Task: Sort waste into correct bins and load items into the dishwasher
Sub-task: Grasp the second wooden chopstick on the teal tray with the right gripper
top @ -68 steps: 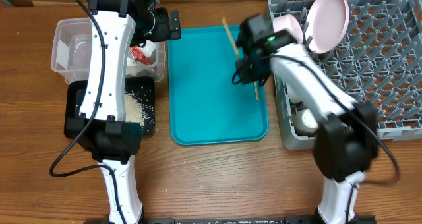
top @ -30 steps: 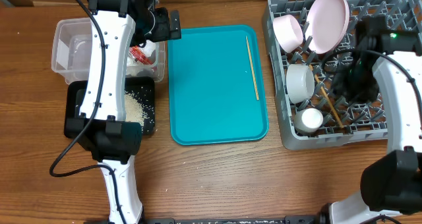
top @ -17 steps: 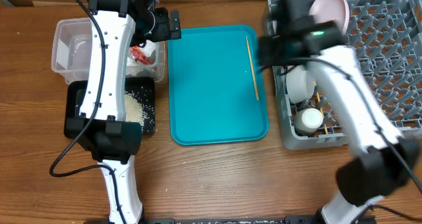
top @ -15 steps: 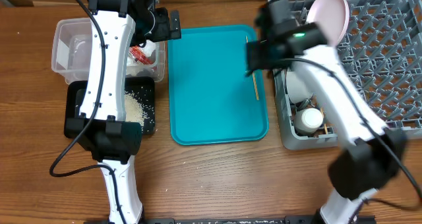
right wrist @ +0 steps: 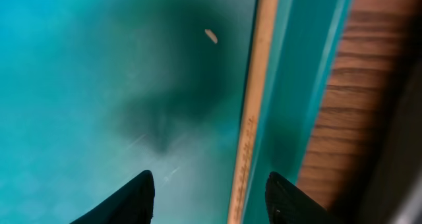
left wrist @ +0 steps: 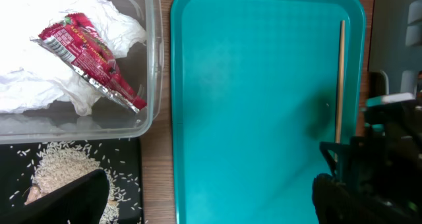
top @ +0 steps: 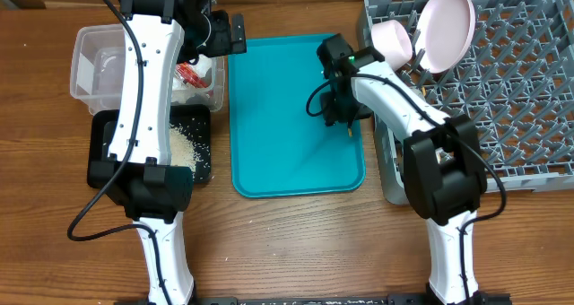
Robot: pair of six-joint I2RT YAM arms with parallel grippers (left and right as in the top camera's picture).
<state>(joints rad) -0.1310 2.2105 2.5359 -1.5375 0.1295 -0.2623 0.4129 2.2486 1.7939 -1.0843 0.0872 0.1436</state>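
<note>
One wooden chopstick [right wrist: 254, 118] lies along the right edge of the teal tray [top: 278, 117]. My right gripper [right wrist: 208, 204] is open and low over it. The stick runs between the two fingers, nearer the right one, and neither finger touches it. In the overhead view the right gripper [top: 343, 115] covers most of the chopstick [top: 349, 130]. My left gripper [left wrist: 204, 207] hangs open and empty, high above the gap between the bins. The clear tub [left wrist: 153, 66] holds the white napkin [left wrist: 39, 85] and the red wrapper [left wrist: 89, 59]. Rice [left wrist: 59, 168] lies in the black tray [top: 100, 152].
The grey dish rack [top: 502, 99] stands at the right, with a pale plate [top: 447, 18] and a bowl [top: 390, 38] upright in its far left corner. A single rice grain [right wrist: 211, 35] lies on the teal tray near the chopstick. My right arm crosses the rack's left side.
The right arm swung from the dish rack back over the teal tray and came down astride the chopstick, with its jaws wider apart. The left arm did not move.
</note>
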